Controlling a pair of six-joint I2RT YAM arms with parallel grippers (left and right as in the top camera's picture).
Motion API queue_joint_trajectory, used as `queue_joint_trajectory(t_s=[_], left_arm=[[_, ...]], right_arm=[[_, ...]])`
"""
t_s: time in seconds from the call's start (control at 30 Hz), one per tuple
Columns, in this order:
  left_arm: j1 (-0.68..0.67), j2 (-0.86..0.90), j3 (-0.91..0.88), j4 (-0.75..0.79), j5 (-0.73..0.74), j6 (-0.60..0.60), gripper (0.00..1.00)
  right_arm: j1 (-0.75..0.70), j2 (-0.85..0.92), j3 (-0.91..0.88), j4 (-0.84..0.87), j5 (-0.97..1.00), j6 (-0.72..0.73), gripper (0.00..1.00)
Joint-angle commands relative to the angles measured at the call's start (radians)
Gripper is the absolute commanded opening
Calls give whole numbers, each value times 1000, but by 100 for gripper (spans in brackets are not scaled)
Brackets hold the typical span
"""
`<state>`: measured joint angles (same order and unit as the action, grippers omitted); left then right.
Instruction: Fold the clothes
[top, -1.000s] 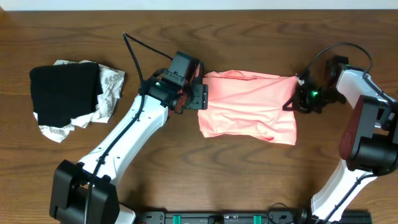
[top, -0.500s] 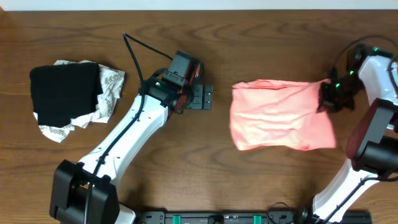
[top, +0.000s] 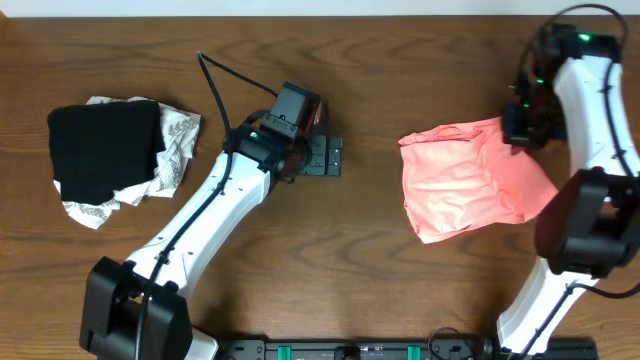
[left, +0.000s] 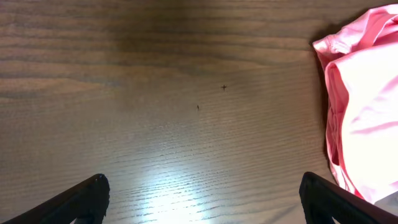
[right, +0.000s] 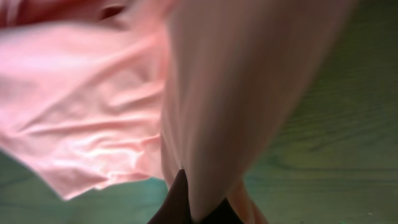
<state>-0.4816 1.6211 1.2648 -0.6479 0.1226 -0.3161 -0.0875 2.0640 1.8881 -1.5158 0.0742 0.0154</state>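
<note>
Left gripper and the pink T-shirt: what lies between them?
Only bare wooden table, seen overhead and in the left wrist view, separates the open left gripper from the pink T-shirt.

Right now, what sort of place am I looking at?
Likely a robot lab bench: a wooden table, white left arm and right arm mounted at its edge, and a pink T-shirt to practise on.

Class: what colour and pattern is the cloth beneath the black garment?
The cloth is white with a grey pattern, clearest in the overhead view.
</note>
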Motion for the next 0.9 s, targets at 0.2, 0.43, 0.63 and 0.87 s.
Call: queue_joint_trajectory(t_s=[0.2,0.43,0.63,0.87], left_arm=[[0,-23,12,-2,-19,5,98],[0,-23,12,-2,-19,5,98],[2,-23,12,-3,-42,5,98],[8,-22,11,-23,-41,5,98]], right_arm=[[229,-7,26,-34,23,105,1],[354,-7,26,-32,18,195,2],[405,-7,26,-27,50,232,2],[335,-7,26,-30,185,231,1]])
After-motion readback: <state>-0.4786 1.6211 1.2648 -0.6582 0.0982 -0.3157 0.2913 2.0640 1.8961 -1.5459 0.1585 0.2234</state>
